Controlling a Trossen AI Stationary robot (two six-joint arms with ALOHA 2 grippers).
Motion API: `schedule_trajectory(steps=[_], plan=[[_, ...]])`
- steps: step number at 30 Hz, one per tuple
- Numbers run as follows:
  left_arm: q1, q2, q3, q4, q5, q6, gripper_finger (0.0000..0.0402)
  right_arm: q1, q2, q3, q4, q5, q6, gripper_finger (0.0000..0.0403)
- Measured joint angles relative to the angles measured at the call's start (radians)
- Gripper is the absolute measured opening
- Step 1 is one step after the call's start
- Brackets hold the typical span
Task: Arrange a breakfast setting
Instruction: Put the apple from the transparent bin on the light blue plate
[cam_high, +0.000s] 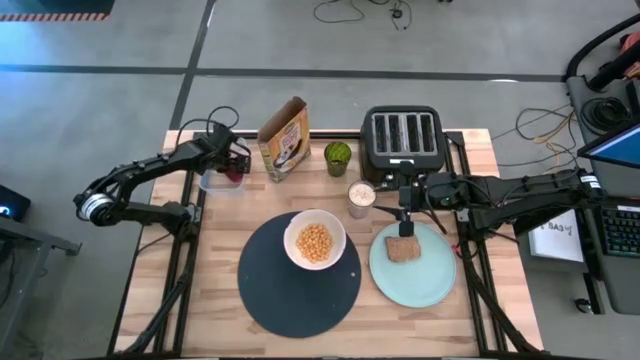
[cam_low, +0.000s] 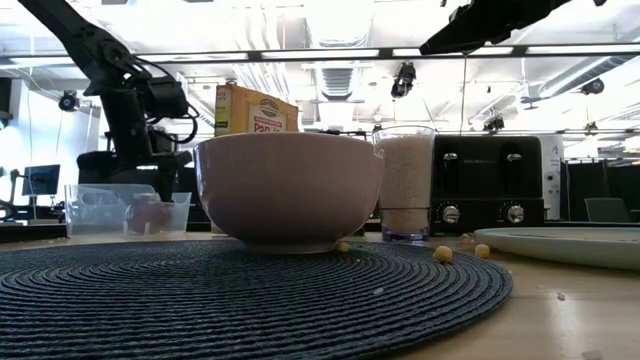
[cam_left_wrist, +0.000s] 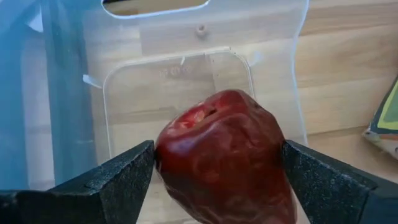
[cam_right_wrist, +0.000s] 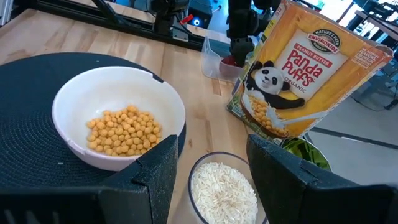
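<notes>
From above, the left gripper reaches down into the clear tub at the table's back left corner, beside the cereal box. The right gripper hangs over the back edge of the mint plate, well above the toast slice that lies flat on it. The white bowl, holding yellow cereal puffs, sits on the back part of the navy mat. A cup of rice stands between the bowl and the black toaster, with a green cup next to the toaster.

At table height, the bowl rests on the mat, with a few loose puffs on the table near the plate's rim. The left gripper dips into the tub, where something red shows.

The left wrist camera shows the left gripper open around the dark red food piece, both fingers at its sides, inside the tub.

The right wrist camera shows the right gripper released, its fingers spread apart and holding nothing, above the cup of rice. Beyond it are the bowl on the mat, the cereal box, and farther off the tub with the left gripper in it.
</notes>
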Motion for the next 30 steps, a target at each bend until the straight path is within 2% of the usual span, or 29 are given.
schedule_trajectory(steps=[6,13,19,30], plan=[[-0.001,0.002,-0.006,-0.013,0.0,0.013,0.0343,0.0,0.0,0.0,0.0,0.0,-0.001,0.0183],[-0.001,0.001,-0.008,-0.008,-0.003,0.019,0.0291,0.0,0.0,0.0,0.0,0.0,-0.001,0.0183],[-0.001,-0.003,0.007,-0.024,-0.005,0.023,0.0287,0.0,0.0,0.0,0.0,0.0,0.001,0.0183],[-0.001,-0.076,0.175,-0.191,-0.068,0.094,0.0287,0.0,0.0,0.0,0.0,0.0,0.009,0.0183]])
